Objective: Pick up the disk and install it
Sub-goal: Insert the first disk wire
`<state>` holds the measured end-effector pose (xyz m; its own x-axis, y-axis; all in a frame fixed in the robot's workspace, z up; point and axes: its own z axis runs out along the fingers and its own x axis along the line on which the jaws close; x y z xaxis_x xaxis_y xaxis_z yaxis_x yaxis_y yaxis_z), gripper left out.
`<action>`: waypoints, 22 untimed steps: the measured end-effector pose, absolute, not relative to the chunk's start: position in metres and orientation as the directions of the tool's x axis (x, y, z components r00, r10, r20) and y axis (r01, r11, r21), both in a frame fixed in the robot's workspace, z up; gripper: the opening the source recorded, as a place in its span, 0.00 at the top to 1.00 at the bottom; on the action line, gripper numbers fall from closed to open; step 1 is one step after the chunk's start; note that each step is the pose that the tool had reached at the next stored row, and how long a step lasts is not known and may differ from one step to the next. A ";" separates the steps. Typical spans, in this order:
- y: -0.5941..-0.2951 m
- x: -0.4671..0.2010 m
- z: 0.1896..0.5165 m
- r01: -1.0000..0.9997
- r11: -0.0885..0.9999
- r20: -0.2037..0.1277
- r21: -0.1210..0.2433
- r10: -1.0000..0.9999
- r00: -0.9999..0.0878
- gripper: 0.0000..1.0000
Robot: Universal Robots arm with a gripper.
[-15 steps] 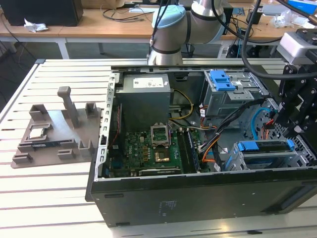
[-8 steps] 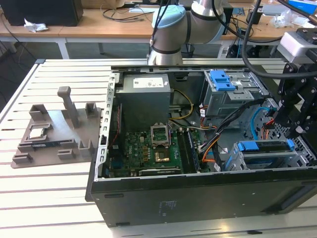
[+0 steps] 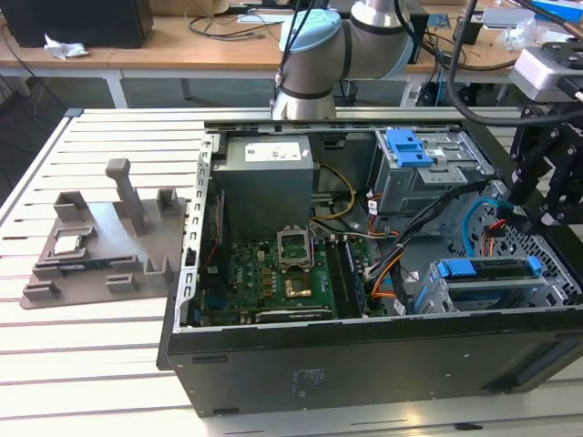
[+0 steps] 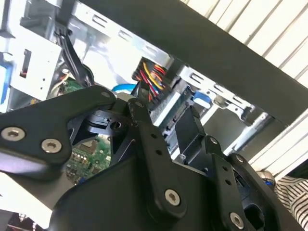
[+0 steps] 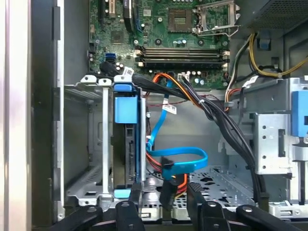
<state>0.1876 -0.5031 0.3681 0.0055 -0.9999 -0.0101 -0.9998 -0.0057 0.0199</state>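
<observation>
Closest to me is my own gripper (image 5: 163, 195), hanging low inside the open computer case (image 3: 364, 355). Its fingers (image 5: 136, 191) stand apart with nothing between them, so I am released and empty. Just beyond my fingertips the disk (image 5: 129, 144) stands on edge in its slot in the metal drive cage (image 5: 91, 144), with the bright blue frame capping the end that faces the board. In the exterior view the same disk (image 3: 483, 269) shows as a blue strip along the top of the cage, in the case corner below my hand. I judge it dense and rigid for its size: a metal body that will not flex, but one that would take a knock or a drop badly, with smooth flat faces that could slip. The plastic frame gives a little and is the part made to be handled, so the sound hold is across the framed edges, squarely, away from the connector end. Right beside it a looped blue data cable (image 5: 185, 161) and a bundle of orange and black wires (image 5: 192, 96) cross the bay, close enough to snag. Farther on lies the green motherboard (image 5: 163, 33) with its open processor socket (image 5: 183, 17). Farthest, outside the case, a grey fixture (image 3: 105, 241) sits on the slatted table (image 3: 91, 364).
</observation>
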 end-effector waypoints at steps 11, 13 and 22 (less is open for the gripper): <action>-0.500 0.190 0.361 -1.000 -0.005 -0.006 0.021 -1.000 0.005 0.51; -0.500 0.190 0.361 -1.000 -0.005 -0.006 0.021 -1.000 0.005 0.71; -0.500 0.189 0.361 -1.000 -0.006 -0.005 0.021 -1.000 0.006 0.83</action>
